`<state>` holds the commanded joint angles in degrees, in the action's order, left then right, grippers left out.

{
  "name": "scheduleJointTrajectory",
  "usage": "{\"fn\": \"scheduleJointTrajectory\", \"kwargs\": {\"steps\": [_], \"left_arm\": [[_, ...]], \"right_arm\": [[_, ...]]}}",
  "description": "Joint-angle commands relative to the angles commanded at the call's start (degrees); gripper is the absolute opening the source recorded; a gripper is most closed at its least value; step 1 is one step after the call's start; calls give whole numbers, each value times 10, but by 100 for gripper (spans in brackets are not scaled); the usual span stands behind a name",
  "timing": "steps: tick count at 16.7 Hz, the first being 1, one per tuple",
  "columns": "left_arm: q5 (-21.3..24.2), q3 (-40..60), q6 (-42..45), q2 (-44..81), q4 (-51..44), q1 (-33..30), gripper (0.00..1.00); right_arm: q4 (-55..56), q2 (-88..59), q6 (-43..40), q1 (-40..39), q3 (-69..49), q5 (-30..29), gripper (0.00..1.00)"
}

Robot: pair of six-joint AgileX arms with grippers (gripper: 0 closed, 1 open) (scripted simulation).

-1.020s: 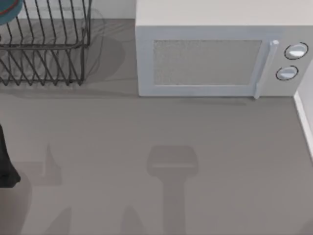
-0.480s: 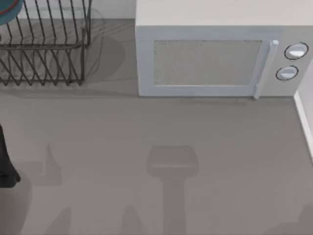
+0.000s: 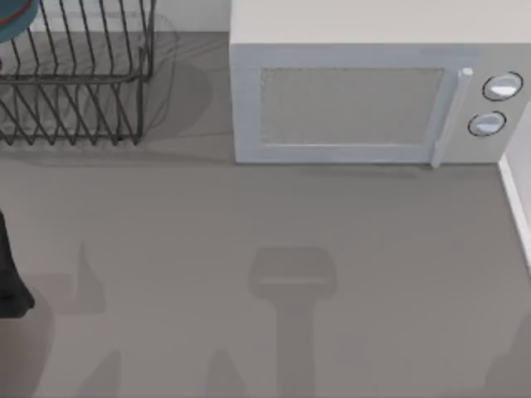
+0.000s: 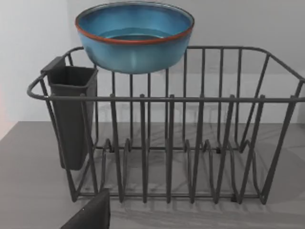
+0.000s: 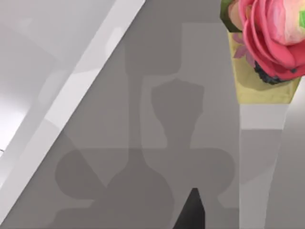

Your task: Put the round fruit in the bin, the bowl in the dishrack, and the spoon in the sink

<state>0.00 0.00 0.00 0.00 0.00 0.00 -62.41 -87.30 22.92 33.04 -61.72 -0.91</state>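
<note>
Left arm sits at the worktop's left edge in your top view, a dark shape only. One dark gripper finger pokes into the left wrist view; can't tell whether the left gripper is parted or closed. Same for the right: one dark finger tip in the right wrist view, state unreadable.

Bowl: one, round and deep, glossy blue-teal inside and out, thin reddish-brown rim. It sits upright on top of the dishrack, resting on the upper wires at the end near the utensil cup.

Dishrack: one, thin black wire, rows of upright prongs, one dark rectangular cup hung on its end.

View differences for you:
- Top view cuts the bowl to a teal sliver at the top-left corner; the rack is at the worktop's back left, and one pale grey microwave with two round knobs stands to its right.
- Left wrist view gives the whole bowl and the rack front-on.
- Right wrist view shows a pink flower in a yellowish holder on a pale vase, plus arm shadows on the worktop.
</note>
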Motion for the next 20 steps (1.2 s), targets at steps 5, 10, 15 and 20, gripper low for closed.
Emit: {"fn": "scheduleJointTrajectory", "kwargs": {"steps": [5, 10, 15, 20], "left_arm": [[0, 0, 0, 0, 0, 0, 100], [0, 0, 0, 0, 0, 0, 100], [0, 0, 0, 0, 0, 0, 100], [0, 0, 0, 0, 0, 0, 100]], "right_arm": [[-40, -77, 31, -18, -91, -1, 0], [-130, -248, 88, -68, -331, -3, 0], [-239, -455, 157, -134, -651, -3, 0], [-319, -616, 215, -198, -913, -5, 0]]}}
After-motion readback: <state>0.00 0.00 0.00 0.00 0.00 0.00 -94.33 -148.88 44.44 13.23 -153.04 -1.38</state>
